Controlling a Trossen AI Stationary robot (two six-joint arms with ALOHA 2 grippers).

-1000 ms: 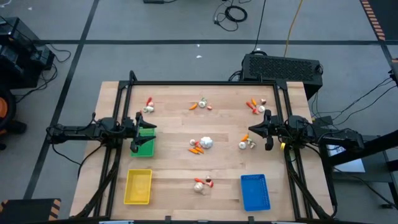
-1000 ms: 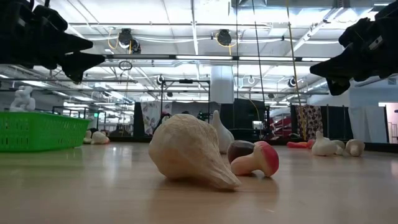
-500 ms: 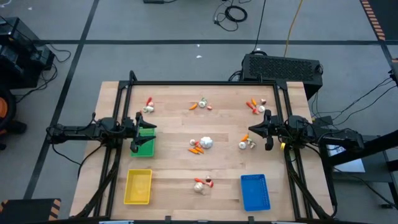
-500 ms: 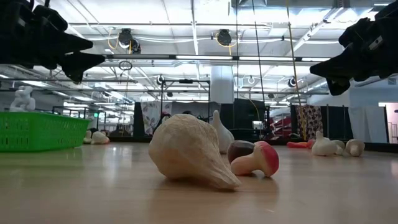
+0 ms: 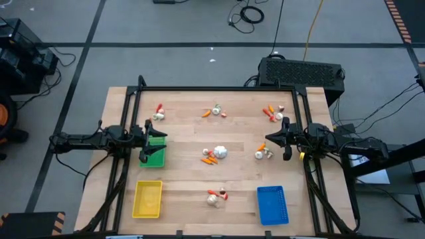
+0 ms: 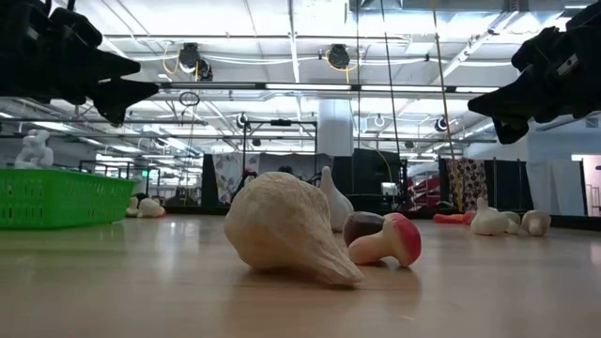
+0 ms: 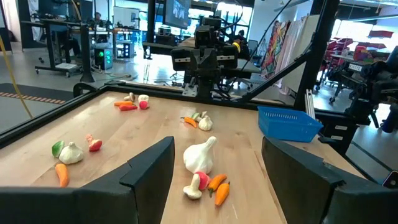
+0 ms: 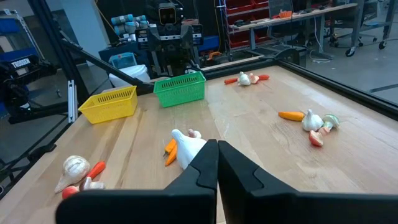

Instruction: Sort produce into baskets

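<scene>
So far nothing appears sorted: the produce (image 5: 214, 154) is still scattered in small clusters across the worktop (image 5: 186, 133), with a garlic bulb (image 6: 286, 230) and a mushroom (image 6: 390, 241) lying near the front edge. The yellow basket (image 5: 147, 199) and blue basket (image 5: 272, 204) look empty; the green basket (image 5: 154, 153) is partly hidden, so its contents cannot be judged with certainty. All the sorting is taken to remain. The left end effector (image 5: 150, 131) is held spread above the green basket; the right end effector (image 5: 271, 139) is pressed together beside a cluster. Around the light wooden worktop, a grey floor with cables and a large workshop are seen.
</scene>
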